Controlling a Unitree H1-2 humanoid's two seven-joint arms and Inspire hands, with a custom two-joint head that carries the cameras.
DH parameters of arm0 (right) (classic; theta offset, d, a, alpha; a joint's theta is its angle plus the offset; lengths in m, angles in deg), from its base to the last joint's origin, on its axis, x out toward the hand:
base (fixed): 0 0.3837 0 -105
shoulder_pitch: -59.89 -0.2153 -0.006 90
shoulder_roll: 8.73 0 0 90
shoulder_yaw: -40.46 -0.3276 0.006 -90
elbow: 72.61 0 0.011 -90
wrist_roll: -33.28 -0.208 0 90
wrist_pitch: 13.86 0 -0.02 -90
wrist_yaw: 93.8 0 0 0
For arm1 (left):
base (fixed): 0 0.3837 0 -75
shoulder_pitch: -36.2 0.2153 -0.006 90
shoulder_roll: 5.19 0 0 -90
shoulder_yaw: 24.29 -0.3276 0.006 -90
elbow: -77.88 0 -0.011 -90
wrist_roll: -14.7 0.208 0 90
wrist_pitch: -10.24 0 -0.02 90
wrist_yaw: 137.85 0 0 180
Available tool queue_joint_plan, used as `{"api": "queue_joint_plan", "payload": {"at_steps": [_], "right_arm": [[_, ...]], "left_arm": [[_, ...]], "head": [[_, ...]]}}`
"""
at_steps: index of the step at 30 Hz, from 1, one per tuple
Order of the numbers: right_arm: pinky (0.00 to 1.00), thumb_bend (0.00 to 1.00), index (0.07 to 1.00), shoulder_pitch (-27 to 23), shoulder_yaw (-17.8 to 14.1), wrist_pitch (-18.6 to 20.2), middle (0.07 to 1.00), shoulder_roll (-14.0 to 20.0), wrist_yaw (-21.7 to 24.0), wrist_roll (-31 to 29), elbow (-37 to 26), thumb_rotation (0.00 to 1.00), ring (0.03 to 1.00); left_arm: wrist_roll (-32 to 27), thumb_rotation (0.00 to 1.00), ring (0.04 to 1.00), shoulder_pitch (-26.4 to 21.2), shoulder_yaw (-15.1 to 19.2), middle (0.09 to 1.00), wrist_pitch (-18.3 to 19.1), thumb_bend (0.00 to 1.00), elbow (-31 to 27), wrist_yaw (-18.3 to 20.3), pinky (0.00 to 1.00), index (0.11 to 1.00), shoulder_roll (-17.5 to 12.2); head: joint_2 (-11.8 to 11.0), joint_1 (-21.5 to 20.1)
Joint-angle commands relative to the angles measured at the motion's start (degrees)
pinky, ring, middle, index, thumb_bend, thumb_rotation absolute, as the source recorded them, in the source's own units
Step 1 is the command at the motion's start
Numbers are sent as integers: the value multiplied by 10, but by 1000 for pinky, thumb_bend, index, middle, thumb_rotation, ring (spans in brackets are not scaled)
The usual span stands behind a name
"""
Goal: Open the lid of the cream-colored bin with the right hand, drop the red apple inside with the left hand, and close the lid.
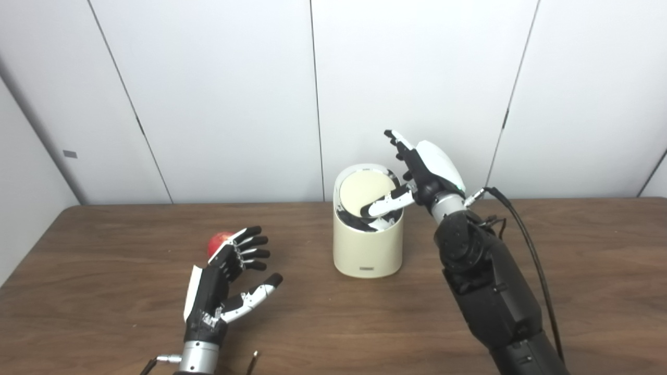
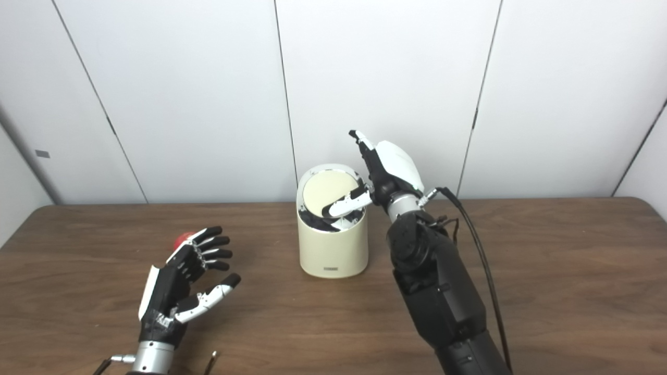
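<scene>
Bin [image 1: 368, 245], cream-colored, stands mid-desk near the back wall, its round lid [image 1: 365, 199] tilted. Right hand [image 1: 417, 179] hovers at the rim, fingers spread and grasping nothing, thumb across the lid. Left hand [image 1: 224, 281] is released, fingers apart, with the red apple [image 1: 218, 241] just behind it. Bare desk [image 1: 573, 271] lies wide on either side.

Left robot hand [image 1: 229, 276] low, fingers spread, right robot hand [image 1: 417, 177] raised, thumb extended, fingers apart

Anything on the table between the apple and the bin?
Nothing besides the open left hand's fingertips; only bare table lies between apple and bin, in both eye views.
</scene>
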Motion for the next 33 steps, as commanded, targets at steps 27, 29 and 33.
{"api": "queue_joint_plan", "payload": {"at_steps": [27, 29, 33], "right_arm": [[680, 791, 898, 201, -91, -137, 880, 93, -42, -230, -157, 302, 811], [661, 813, 897, 220, -91, -159, 882, 96, -45, -246, -159, 316, 807], [705, 807, 895, 254, -97, -206, 884, 100, -52, -270, -158, 229, 822]], "left_arm": [[3, 32, 674, 21, -3, 744, 6, 616, -1, -9, 580, 797, 11], [7, 6, 679, 21, -1, 745, 12, 605, -10, -14, 574, 792, 12], [42, 0, 659, 16, 5, 729, -3, 616, -21, -41, 578, 783, 16]], "head": [[5, 14], [3, 29], [-2, 66]]}}
